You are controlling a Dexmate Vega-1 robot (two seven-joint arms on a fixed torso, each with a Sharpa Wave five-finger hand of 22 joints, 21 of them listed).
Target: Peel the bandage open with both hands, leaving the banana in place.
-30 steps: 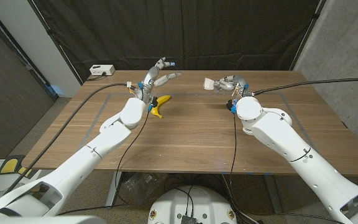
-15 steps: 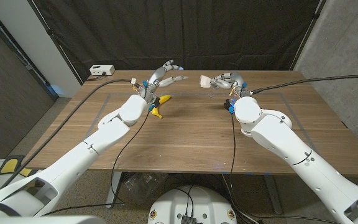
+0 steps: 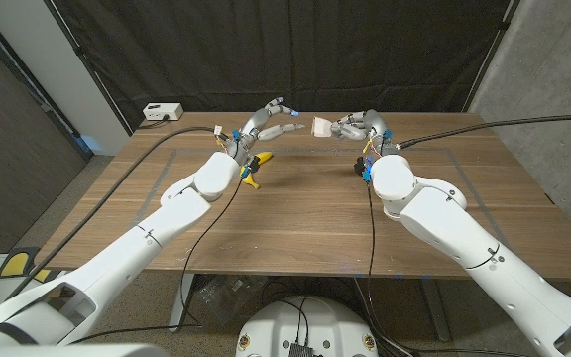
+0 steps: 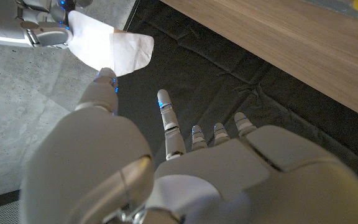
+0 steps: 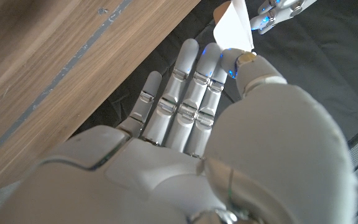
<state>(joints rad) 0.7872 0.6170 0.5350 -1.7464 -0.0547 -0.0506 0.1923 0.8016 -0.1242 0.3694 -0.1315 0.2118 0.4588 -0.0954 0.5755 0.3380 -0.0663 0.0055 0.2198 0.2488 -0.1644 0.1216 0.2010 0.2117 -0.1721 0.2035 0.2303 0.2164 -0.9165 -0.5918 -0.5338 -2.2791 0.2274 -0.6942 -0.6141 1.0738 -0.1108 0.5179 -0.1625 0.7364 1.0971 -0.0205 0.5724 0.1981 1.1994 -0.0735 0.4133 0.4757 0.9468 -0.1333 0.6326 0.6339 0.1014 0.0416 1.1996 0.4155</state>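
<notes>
The right hand (image 3: 358, 127) is raised above the far part of the wooden tabletop (image 3: 305, 213) and pinches the white bandage (image 3: 322, 127) between its thumb and the tips of its fingers (image 5: 194, 81), which lie straight and close together in the right wrist view. The bandage is held in the air, clear of the tabletop, and sticks out from that hand toward the left hand (image 3: 266, 122). The left hand is lifted beside it with its fingers spread and holding nothing; in the left wrist view one fingertip (image 4: 107, 79) reaches up to the lower edge of the bandage (image 4: 110, 46), though whether it touches the wrapper cannot be told. The banana (image 3: 256, 165) lies on the tabletop just below and behind the left hand, on the left arm's side of the bandage and well apart from it, partly covered by the wrist. A small white box (image 3: 162, 112) sits at the tabletop's far left corner, well away from the banana.
</notes>
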